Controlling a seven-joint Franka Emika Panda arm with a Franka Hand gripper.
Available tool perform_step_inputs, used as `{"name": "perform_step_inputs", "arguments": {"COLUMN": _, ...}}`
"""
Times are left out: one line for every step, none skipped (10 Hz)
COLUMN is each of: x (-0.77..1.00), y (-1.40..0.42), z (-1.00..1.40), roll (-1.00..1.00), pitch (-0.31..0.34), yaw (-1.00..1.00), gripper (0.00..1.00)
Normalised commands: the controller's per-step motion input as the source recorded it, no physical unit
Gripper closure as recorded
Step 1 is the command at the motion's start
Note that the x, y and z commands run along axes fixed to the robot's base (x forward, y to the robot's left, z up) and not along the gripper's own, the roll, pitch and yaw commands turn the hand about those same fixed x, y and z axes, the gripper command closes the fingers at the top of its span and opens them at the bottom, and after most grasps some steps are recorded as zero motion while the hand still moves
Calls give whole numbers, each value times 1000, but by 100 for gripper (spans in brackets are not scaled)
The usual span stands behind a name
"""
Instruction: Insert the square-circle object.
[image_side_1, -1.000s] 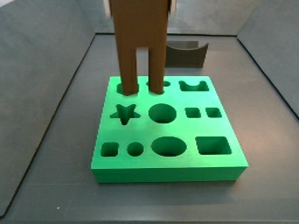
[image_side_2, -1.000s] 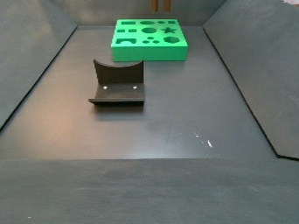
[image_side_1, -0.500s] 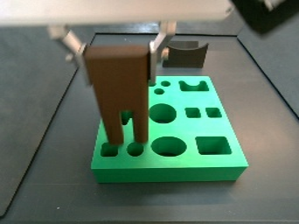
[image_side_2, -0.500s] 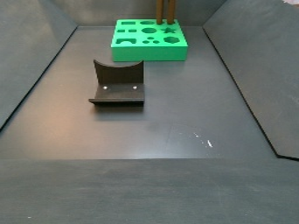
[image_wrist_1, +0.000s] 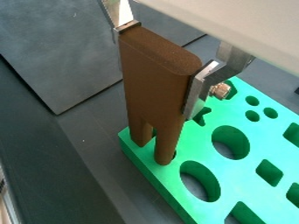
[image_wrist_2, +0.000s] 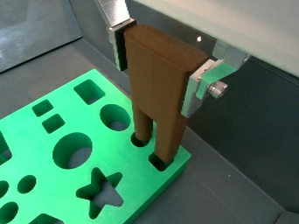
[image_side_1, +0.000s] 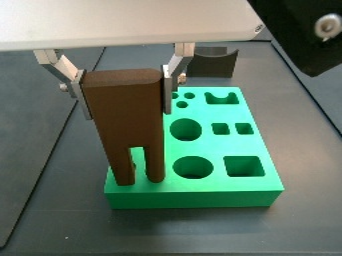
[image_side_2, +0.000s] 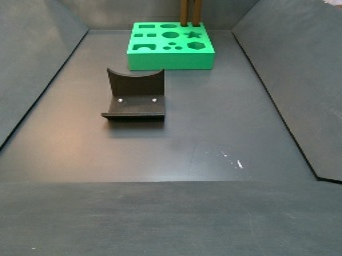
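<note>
Upright, one square-circle object (image_side_1: 124, 122), pinched by the claw (image_side_1: 112, 72), hovers just over one green board (image_side_1: 227, 150) with two prongs.

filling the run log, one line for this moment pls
gripper: above board, shut on block | block: upright, prongs just over corner holes of board | fixture: apart, untouched

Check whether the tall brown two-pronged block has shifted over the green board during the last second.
Yes. In a side view the tall brown two-pronged block, held by the gripper, went from the green board's far-left holes to its near-left holes.
</note>
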Motion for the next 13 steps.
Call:
{"name": "perform_step_inputs", "arguments": {"x": -271, "y": 137, "z": -291, "roll": 0, "pitch": -41, "yaw": -249, "gripper": 100}}
{"name": "perform_step_inputs", "arguments": {"x": -309, "y": 197, "z": -183, "roll": 0, "pitch": -23, "yaw": -180, "gripper": 100}}
{"name": "perform_step_inputs", "arguments": {"x": -226, "y": 271, "z": -103, "roll": 21, "pitch": 0, "yaw": -77, "gripper": 100}}
{"name": "perform_step_inputs", "arguments": {"x": 9, "y": 71, "z": -220, "roll": 77, "pitch": 0, "yaw": 0, "gripper": 100}}
{"name": "perform_step_inputs", "arguments": {"x": 137, "y": 71, "z": -260, "roll": 184, "pitch": 36, "yaw": 0, "gripper": 100}}
{"name": "perform_step_inputs", "arguments": {"x": 0, "y": 149, "z": -166, "roll": 114, "pitch": 37, "yaw": -237, "gripper": 100}}
{"name": "perform_step_inputs", "arguments": {"x": -3, "y": 151, "z": -163, "roll": 89, "pitch": 4, "yaw": -203, "gripper": 100}}
{"name": "perform_step_inputs", "arguments": {"x": 0, "y": 126, "z": -134, "roll": 89, "pitch": 13, "yaw": -183, "gripper": 100}}
{"name": "perform_step_inputs", "arguments": {"x": 0, "y": 131, "z": -129, "roll": 109, "pitch": 26, "yaw": -203, "gripper": 100}}
{"name": "perform_step_inputs", "arguments": {"x": 0, "y": 100, "z": -157, "roll": 119, "pitch": 16, "yaw": -220, "gripper": 100}}
{"name": "perform_step_inputs", "arguments": {"x": 0, "y": 29, "z": -220, "roll": 210, "pitch": 23, "yaw": -166, "gripper": 100}}
{"name": "perform_step_inputs", "arguments": {"x": -34, "y": 0, "z": -297, "roll": 243, "pitch": 0, "yaw": -71, "gripper": 100}}
{"name": "perform_step_inputs", "arguments": {"x": 0, "y": -6, "z": -594, "roll": 219, "pitch": -40, "yaw": -17, "gripper": 100}}
